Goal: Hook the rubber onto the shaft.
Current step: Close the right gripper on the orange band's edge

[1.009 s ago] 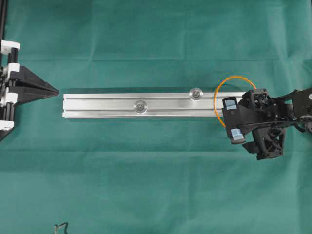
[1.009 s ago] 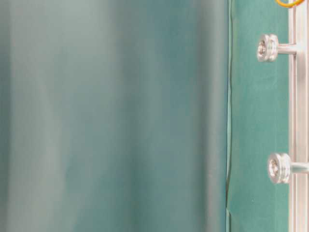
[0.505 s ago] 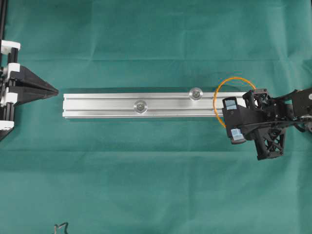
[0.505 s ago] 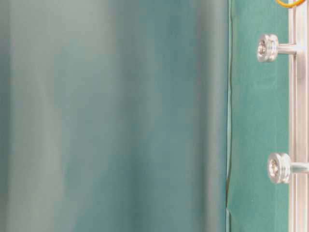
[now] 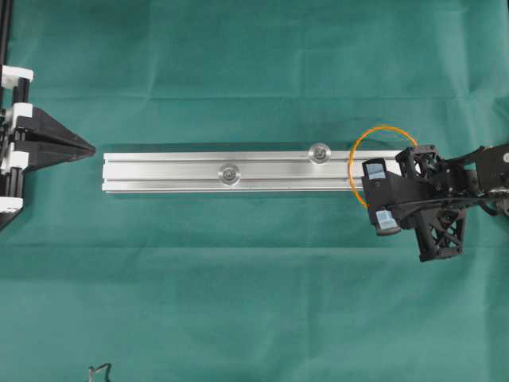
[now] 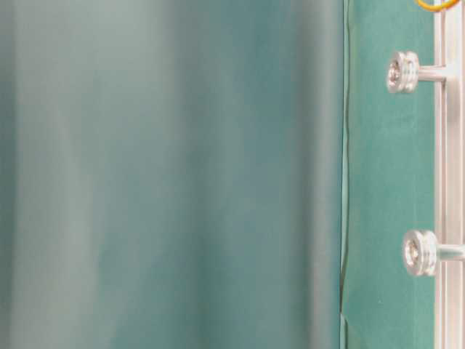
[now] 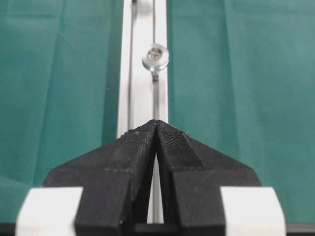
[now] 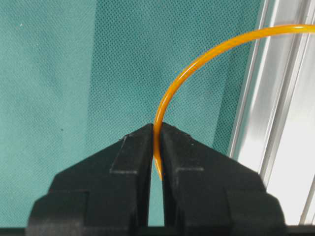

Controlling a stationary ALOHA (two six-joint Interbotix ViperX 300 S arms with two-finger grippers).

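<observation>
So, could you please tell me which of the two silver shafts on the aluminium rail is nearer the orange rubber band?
The round silver shaft by the rail's upper edge; the other shaft stands further left, away from the thin orange rubber band.

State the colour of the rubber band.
Orange; the rubber band shows best in the right wrist view.

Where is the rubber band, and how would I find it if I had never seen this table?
Look for the long silver rail lying across the green cloth. Follow it to its right end, where the right gripper sits. The rubber band is the thin orange loop draped over that end, pinched between the shut black jaws; nothing else here is orange or round like a ring.
</observation>
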